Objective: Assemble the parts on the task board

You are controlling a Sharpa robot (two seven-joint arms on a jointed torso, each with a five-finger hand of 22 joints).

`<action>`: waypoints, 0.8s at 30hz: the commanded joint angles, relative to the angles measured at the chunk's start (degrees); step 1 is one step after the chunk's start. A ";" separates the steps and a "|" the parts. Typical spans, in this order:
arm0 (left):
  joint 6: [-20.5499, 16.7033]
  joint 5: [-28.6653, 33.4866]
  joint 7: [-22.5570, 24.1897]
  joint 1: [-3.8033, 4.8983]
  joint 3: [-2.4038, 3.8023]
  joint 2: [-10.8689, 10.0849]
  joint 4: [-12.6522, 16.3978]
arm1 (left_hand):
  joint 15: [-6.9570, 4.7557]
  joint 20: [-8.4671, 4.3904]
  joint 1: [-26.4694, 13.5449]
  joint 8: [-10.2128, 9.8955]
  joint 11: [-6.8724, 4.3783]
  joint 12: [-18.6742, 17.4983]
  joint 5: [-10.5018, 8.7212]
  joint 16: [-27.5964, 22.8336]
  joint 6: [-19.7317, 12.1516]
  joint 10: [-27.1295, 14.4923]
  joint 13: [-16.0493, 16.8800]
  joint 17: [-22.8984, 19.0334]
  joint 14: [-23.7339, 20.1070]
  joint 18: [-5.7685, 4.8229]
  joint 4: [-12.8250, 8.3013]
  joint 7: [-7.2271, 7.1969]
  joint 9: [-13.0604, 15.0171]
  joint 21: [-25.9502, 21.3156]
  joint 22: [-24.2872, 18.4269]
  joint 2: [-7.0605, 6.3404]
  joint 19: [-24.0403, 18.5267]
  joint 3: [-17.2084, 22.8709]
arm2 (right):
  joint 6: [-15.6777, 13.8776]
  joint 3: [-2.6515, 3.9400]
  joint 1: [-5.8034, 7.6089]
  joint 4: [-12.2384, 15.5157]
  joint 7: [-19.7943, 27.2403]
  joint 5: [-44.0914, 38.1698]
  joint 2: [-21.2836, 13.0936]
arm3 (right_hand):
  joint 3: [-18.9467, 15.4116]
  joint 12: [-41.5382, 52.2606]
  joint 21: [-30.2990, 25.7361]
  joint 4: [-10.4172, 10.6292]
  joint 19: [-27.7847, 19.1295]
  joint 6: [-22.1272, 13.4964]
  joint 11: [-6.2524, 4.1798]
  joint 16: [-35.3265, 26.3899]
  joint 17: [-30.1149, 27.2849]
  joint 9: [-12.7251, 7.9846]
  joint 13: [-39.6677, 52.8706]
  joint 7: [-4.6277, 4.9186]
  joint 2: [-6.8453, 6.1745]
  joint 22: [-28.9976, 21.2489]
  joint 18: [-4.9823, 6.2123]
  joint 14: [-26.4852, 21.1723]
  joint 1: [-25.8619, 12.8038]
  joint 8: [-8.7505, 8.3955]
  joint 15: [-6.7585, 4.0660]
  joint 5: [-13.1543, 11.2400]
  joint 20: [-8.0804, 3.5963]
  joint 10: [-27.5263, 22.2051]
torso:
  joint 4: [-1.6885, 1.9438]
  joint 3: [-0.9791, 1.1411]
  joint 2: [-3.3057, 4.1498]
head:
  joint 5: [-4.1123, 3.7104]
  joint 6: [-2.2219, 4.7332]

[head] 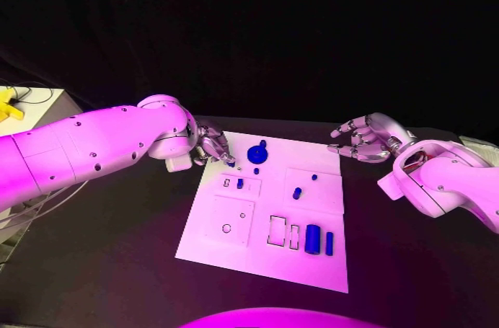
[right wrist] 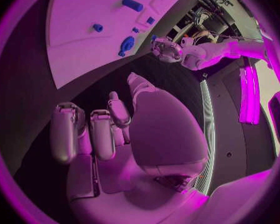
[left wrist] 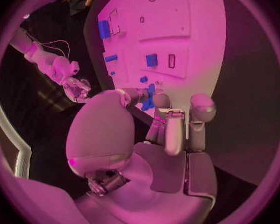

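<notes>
Partly hidden behind the left robot hand point(head: 211, 145), the far left corner of the task board point(head: 239, 234) is hard to read; whether its fingertips pinch a small blue piece there, I cannot tell. At least seven blue parts show plainly, among them a round part point(head: 258, 153) and two upright bars point(head: 313, 238). Beyond the board's right edge, the right robot hand point(head: 364, 142) hovers over the table point(head: 104, 270), fingers loosely curled around nothing.
</notes>
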 commanded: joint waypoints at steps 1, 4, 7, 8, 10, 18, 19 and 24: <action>-0.60 -4.04 0.26 -0.26 -0.18 -0.60 1.74 | -0.30 0.02 0.02 -0.05 -0.04 0.20 0.20 0.20 1.25 0.40 0.06 7.91 3.96 -0.32 -11.14 -0.79 3.12 0.31 0.09 -0.27 0.53 10.74 | 0.24 0.00 -0.03 0.02 0.42 -0.28 -0.05 | -0.30 0.09 -0.23 0.02 0.01 -0.35 0.18 -0.29 6.01 -0.08 -0.09 0.01 -0.17 7.80 0.31 3.11 -0.57 0.33 0.39 0.36 0.35 -0.23 | 0.06 -0.07 0.04 | 0.07 -0.07; -0.33 -5.23 0.23 -0.49 -0.37 -0.92 2.52 | -0.30 0.02 0.02 -0.05 -0.04 0.20 0.20 0.20 1.25 0.40 0.06 7.91 3.96 -0.32 -11.14 -0.79 3.12 0.31 0.09 -0.27 0.53 10.74 | 0.24 0.00 -0.03 0.03 0.41 -0.28 -0.07 | -0.32 0.13 -0.16 -0.01 0.06 -0.34 0.18 -0.27 6.04 -0.08 -0.08 0.01 -0.12 7.85 0.30 3.12 -0.70 0.35 0.39 0.49 0.35 -0.21 | 0.01 -0.10 0.10 | 0.15 -0.14; 0.22 -6.21 0.16 -0.78 -0.57 -1.08 2.90 | -0.31 0.01 -0.01 -0.06 -0.06 0.23 0.22 0.21 1.31 0.48 0.13 7.93 3.97 -0.33 -11.16 -0.80 3.11 0.34 0.13 -0.26 0.56 10.78 | 0.25 0.00 -0.03 0.03 0.42 -0.28 -0.06 | -0.32 0.13 -0.16 -0.01 0.06 -0.34 0.18 -0.27 6.04 -0.08 -0.08 0.01 -0.12 7.85 0.30 3.12 -0.70 0.35 0.39 0.49 0.35 -0.21 | -0.06 -0.07 0.11 | 0.31 -0.20; 0.43 -6.43 0.13 -0.88 -0.64 -1.09 2.96 | -0.31 0.01 -0.01 -0.06 -0.06 0.23 0.22 0.21 1.31 0.48 0.13 7.93 3.97 -0.33 -11.16 -0.80 3.11 0.34 0.13 -0.26 0.56 10.78 | 0.25 0.00 -0.03 0.03 0.42 -0.28 -0.06 | -0.32 0.13 -0.16 -0.01 0.06 -0.34 0.18 -0.27 6.04 -0.08 -0.08 0.01 -0.12 7.85 0.30 3.12 -0.70 0.35 0.39 0.49 0.35 -0.21 | -0.07 -0.07 0.11 | 0.33 -0.22; 0.75 -6.73 0.09 -1.10 -0.78 -1.10 3.03 | -0.31 0.01 -0.01 -0.06 -0.06 0.23 0.22 0.21 1.31 0.48 0.13 7.93 3.97 -0.33 -11.16 -0.80 3.11 0.34 0.13 -0.26 0.56 10.78 | 0.25 0.00 -0.03 0.04 0.42 -0.28 -0.07 | -0.32 0.13 -0.16 -0.01 0.06 -0.34 0.18 -0.27 6.04 -0.08 -0.08 0.01 -0.12 7.85 0.30 3.12 -0.70 0.35 0.39 0.49 0.35 -0.21 | -0.10 -0.06 0.14 | 0.34 -0.27; 2.09 -7.82 -0.07 -1.87 -1.09 -0.97 3.16 | -0.33 -0.01 -0.05 -0.10 -0.09 0.27 0.27 0.22 1.38 0.61 0.26 7.96 3.98 -0.35 -11.21 -0.83 3.10 0.39 0.22 -0.27 0.61 10.84 | 0.23 0.00 -0.03 0.08 0.43 -0.28 -0.15 | -0.32 0.13 -0.16 -0.01 0.06 -0.34 0.18 -0.27 6.04 -0.08 -0.08 0.01 -0.12 7.85 0.30 3.12 -0.70 0.35 0.39 0.49 0.35 -0.21 | -0.04 -0.09 0.15 | 0.33 -0.60; 2.35 -8.02 -0.09 -1.91 -1.11 -0.95 3.17 | -0.33 -0.01 -0.05 -0.10 -0.09 0.27 0.27 0.22 1.38 0.61 0.26 7.96 3.98 -0.35 -11.21 -0.83 3.10 0.39 0.22 -0.27 0.61 10.84 | 0.23 0.00 -0.03 0.09 0.43 -0.28 -0.15 | -0.32 0.13 -0.16 -0.01 0.06 -0.34 0.18 -0.27 6.04 -0.08 -0.08 0.01 -0.12 7.85 0.30 3.12 -0.70 0.35 0.39 0.49 0.35 -0.21 | -0.06 -0.06 0.15 | 0.35 -0.67; 3.81 -9.02 -0.26 -2.00 -1.17 -0.96 3.20 | -0.34 -0.02 -0.06 -0.11 -0.10 0.29 0.28 0.25 1.41 0.65 0.31 8.05 4.00 -0.36 -11.24 -0.84 3.09 0.41 0.27 -0.28 0.64 10.85 | 0.22 0.00 -0.03 0.11 0.45 -0.28 -0.21 | -0.32 0.13 -0.16 -0.01 0.06 -0.34 0.18 -0.27 6.04 -0.08 -0.08 0.01 -0.12 7.85 0.30 3.12 -0.70 0.35 0.39 0.49 0.35 -0.21 | -0.09 -0.03 0.13 | 0.33 -0.93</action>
